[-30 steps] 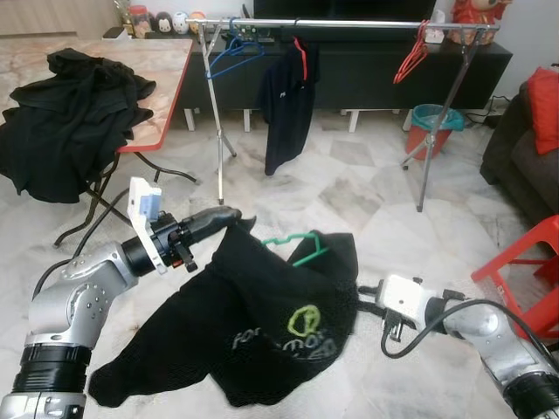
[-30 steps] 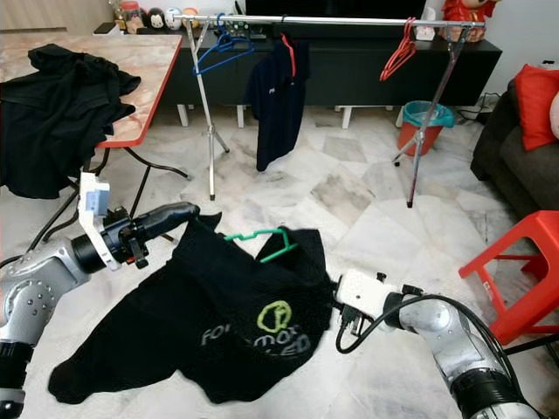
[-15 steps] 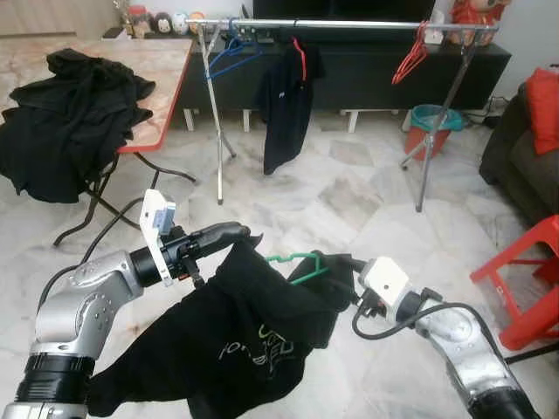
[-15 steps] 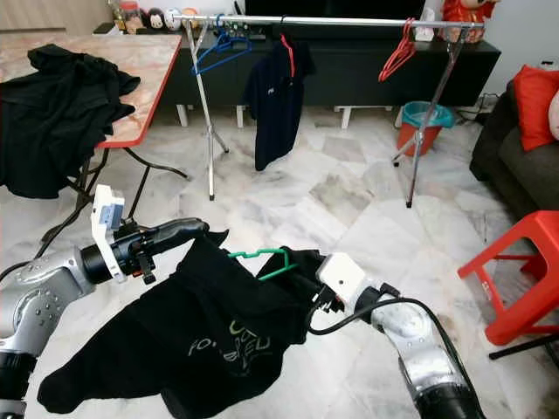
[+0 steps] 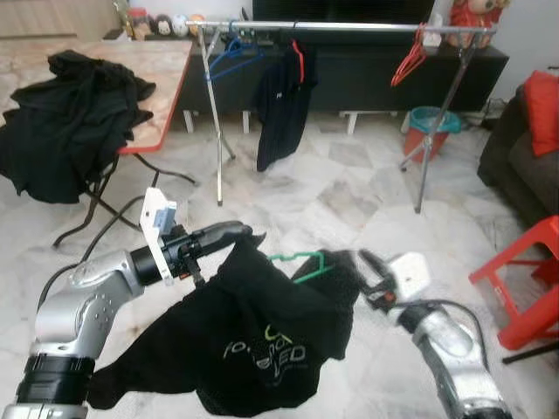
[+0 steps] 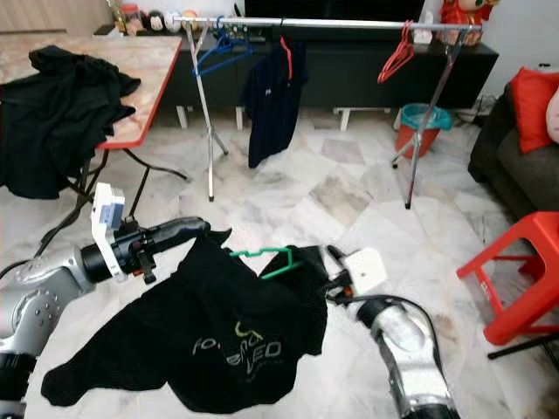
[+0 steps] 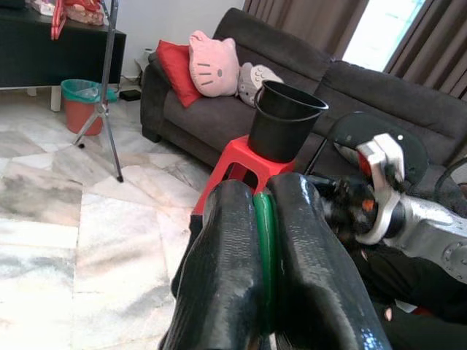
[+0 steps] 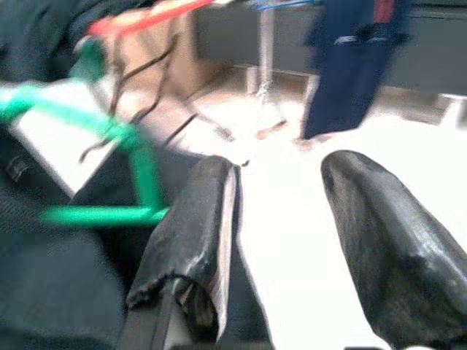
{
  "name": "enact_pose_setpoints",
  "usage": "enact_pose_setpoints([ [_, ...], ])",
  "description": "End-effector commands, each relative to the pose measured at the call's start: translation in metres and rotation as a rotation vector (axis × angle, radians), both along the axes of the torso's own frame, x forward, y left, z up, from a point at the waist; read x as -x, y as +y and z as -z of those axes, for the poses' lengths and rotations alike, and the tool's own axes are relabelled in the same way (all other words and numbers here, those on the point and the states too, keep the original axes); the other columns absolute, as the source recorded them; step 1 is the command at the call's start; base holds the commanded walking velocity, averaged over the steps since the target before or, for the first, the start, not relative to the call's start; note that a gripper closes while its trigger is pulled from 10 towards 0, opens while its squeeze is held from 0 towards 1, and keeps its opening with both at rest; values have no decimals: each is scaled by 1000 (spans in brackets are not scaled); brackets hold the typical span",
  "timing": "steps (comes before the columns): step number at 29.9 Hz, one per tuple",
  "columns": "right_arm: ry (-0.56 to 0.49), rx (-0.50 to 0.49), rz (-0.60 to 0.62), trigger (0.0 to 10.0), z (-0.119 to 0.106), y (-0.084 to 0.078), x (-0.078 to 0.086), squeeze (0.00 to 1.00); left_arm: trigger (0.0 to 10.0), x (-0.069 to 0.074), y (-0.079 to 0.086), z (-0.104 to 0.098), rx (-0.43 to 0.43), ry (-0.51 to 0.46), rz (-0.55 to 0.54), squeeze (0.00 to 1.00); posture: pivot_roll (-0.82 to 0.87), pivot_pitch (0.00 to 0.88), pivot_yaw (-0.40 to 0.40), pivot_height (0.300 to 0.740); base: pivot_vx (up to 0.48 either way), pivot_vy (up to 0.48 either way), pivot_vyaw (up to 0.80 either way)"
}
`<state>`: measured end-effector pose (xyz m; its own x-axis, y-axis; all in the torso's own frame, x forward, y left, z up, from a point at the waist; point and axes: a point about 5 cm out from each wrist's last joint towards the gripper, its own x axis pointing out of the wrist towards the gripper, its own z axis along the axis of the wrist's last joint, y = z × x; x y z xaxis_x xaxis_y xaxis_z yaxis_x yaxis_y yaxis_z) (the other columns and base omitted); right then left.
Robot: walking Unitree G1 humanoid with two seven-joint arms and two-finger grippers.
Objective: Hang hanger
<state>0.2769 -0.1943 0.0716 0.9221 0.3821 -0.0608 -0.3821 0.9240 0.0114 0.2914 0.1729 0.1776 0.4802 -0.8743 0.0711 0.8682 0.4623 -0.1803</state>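
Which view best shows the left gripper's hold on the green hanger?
The left wrist view: the left gripper is shut on the green hanger, seen between its fingers. The eye views show that gripper at the black shirt's shoulder; the right wrist view shows the hanger's end.

red stool (image 5: 524, 279), red bin (image 5: 431, 120), sofa (image 7: 343, 95)

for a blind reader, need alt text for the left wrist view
The left gripper is shut on a green hanger, seen between its two black fingers. Beyond are a red stool holding a black bucket and a dark sofa.

Living room: sofa (image 7: 306, 87), clothes rack (image 5: 349, 26)
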Motion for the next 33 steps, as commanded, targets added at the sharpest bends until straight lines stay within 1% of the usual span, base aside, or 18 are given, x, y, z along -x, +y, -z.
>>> enact_pose_setpoints([
  [1,5,-61,43,10000,0,-4,6,0,10000,2,-4,-7,3,-32,22,0,102,0,-12,740,0,0,0],
  [3,21,-127,55,10000,3,-5,15,0,10000,2,-3,-7,3,-32,21,0,98,0,-10,740,0,0,0],
  [5,45,-138,39,10000,7,-5,20,0,10000,2,-3,-7,2,-30,20,0,94,0,-5,740,0,0,0],
  [6,45,-138,39,10000,7,-5,20,0,10000,2,-3,-7,2,-30,20,0,94,0,-5,740,0,0,0],
  [10,108,-186,-67,10000,15,0,31,0,10000,2,-5,-6,2,-28,23,0,96,0,-4,740,0,0,0],
  [14,122,-204,-83,10000,16,-2,32,0,10000,2,-6,-7,3,-30,24,0,98,0,-3,740,0,0,0],
  [15,131,-224,-89,10000,16,-6,32,0,10000,2,-6,-7,2,-32,25,0,100,0,-3,740,0,0,0],
  [17,134,-233,-91,10000,16,-8,31,0,10000,2,-6,-7,1,-32,24,0,100,0,-3,740,0,0,0],
  [18,138,-242,-82,10000,16,-10,30,780,10000,2,-6,-7,0,-32,23,0,100,0,-4,740,0,0,0],
  [19,139,-255,-66,10000,16,-13,28,780,10000,2,-6,-7,0,-31,23,0,100,0,-4,740,0,0,0],
  [20,138,-274,-57,10000,16,-15,27,1000,10000,2,-6,-7,0,-31,23,0,101,0,-4,740,0,0,0],
  [23,135,-295,-41,10000,15,-17,26,1000,10000,2,-7,-6,0,-30,23,0,101,0,-2,740,0,0,0],
  [25,139,-310,-7,10000,17,-20,24,1000,10000,2,-7,-6,0,-29,24,0,101,0,0,740,0,0,0],
  [28,160,-339,-23,10000,19,-18,22,1000,10000,2,-7,-7,0,-30,24,0,104,0,1,740,0,0,0],
  [29,172,-359,-50,10000,19,-16,23,925,10000,2,-7,-7,0,-30,24,0,105,0,2,740,0,0,0],
  [30,182,-373,-87,10000,19,-14,23,0,10000,2,-7,-7,1,-31,25,0,104,0,3,740,0,0,0],
  [32,203,-375,-141,10000,20,-11,24,0,10000,2,-8,-8,2,-33,27,0,105,0,2,740,0,0,0],
  [33,218,-378,-154,10000,21,-13,22,0,10000,2,-9,-9,4,-35,29,0,106,0,1,740,0,0,0],
])
